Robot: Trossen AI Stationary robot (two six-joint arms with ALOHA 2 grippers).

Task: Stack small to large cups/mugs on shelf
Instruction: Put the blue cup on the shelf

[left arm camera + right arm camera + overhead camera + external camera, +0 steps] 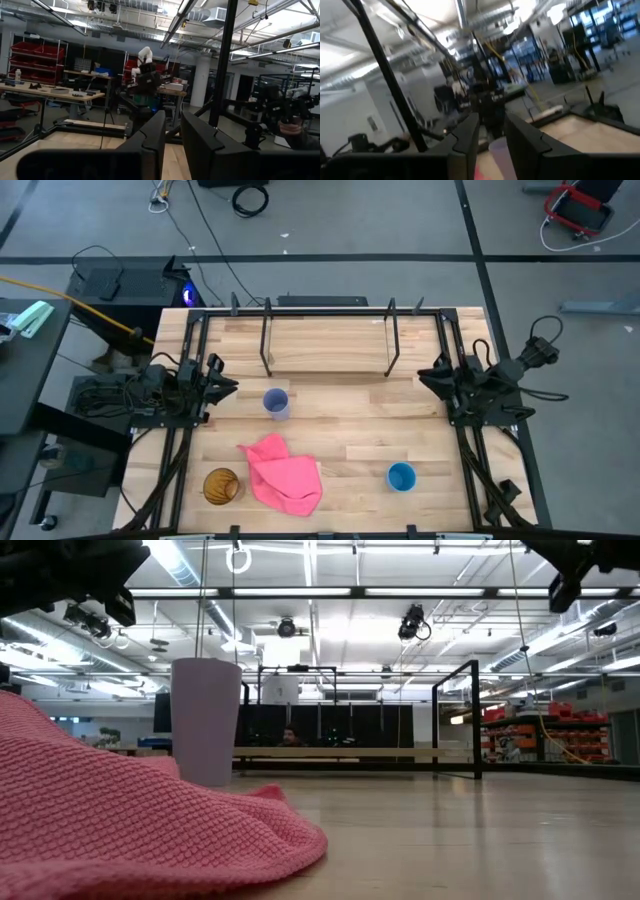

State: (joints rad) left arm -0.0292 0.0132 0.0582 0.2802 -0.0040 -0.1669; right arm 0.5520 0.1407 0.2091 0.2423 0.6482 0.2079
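- Both arms are sitting high at the table's edges: the left gripper (228, 387) by the left side, the right gripper (428, 372) by the right, neither touching a cup.
- In the wrist views each gripper's fingers are standing a narrow gap apart with nothing between them.
- The lavender cup (276, 403) is standing upright just in front of the shelf (328, 343), nearest the left gripper.
- The blue cup (401, 476) is waiting near the front right, well apart from the others.
- The amber cup (222, 485) is sitting at the front left, just beside the pink cloth (283, 472); I cannot tell whether they touch.
- Risk one: reaching for the amber cup, a finger could be snagging that cloth and dragging it, tipping the cup.
- Risk two: that narrow gap looks too tight for any rim, so a descent without widening would be knocking a cup over.
- Risk three: the shelf top is narrow and its black posts rise at the sides; a carried cup could be clipping a post or landing half off the edge.
- Risk four: picking in the wrong size order would be spoiling the nesting.
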